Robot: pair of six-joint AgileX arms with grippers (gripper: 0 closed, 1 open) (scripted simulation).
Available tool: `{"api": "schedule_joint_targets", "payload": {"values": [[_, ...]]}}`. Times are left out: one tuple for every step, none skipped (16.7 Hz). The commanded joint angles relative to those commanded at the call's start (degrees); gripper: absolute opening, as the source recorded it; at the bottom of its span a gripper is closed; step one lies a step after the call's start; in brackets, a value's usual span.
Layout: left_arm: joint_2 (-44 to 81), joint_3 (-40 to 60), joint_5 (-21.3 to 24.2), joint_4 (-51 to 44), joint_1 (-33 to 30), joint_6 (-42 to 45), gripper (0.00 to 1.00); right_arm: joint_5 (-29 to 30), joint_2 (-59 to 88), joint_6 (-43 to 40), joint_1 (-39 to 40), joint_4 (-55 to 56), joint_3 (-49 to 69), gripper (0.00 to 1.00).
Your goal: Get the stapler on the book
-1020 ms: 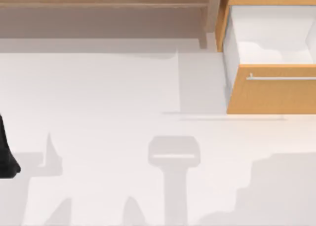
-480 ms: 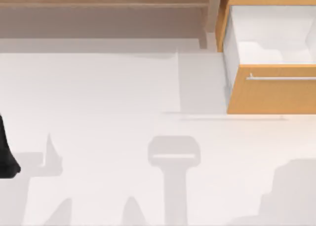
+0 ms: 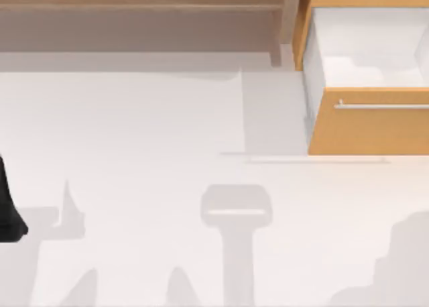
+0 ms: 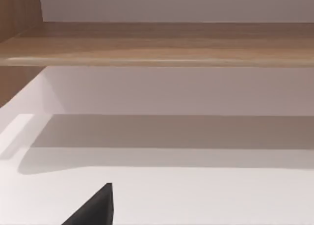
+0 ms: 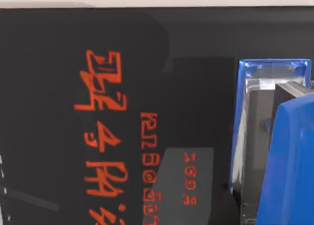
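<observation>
A: any readable text? where's the stapler (image 5: 287, 156)?

B: it sits on the black book (image 5: 59, 112), by orange glyphs I can't read. Right gripper's jaws: can't tell. Farther off, left arm (image 3: 8, 210) sits parked at the table's (image 3: 147, 133) left edge, and the drawer (image 3: 369, 119) hangs open.

We are counting one blue stapler (image 5: 287, 151) lying on one black book (image 5: 98, 112). We are also seeing one open drawer (image 3: 369, 119) carrying one metal handle (image 3: 382, 106), plus one wooden shelf (image 3: 141, 5).

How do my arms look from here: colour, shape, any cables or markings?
The left arm, at the table's left edge in the top view, is plain black and widens toward a rounded end, with no cables or markings visible. The left wrist view shows a matte black, sharp-edged wedge of the left gripper.
</observation>
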Motion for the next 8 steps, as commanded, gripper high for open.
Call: {"api": "schedule_joint_targets", "payload": {"values": [[0.0,0.0,0.0,0.0,0.0,0.0,1.0,0.0,0.0,0.0,0.0,0.0,0.0,0.0],[0.0,0.0,0.0,0.0,0.0,0.0,1.0,0.0,0.0,0.0,0.0,0.0,0.0,0.0],[0.0,0.0,0.0,0.0,0.0,0.0,1.0,0.0,0.0,0.0,0.0,0.0,0.0,0.0],[0.0,0.0,0.0,0.0,0.0,0.0,1.0,0.0,0.0,0.0,0.0,0.0,0.0,0.08],[0.0,0.0,0.0,0.0,0.0,0.0,1.0,0.0,0.0,0.0,0.0,0.0,0.0,0.15],[0.0,0.0,0.0,0.0,0.0,0.0,1.0,0.0,0.0,0.0,0.0,0.0,0.0,0.23],[0.0,0.0,0.0,0.0,0.0,0.0,1.0,0.0,0.0,0.0,0.0,0.0,0.0,0.3],[0.0,0.0,0.0,0.0,0.0,0.0,1.0,0.0,0.0,0.0,0.0,0.0,0.0,0.38]]}}
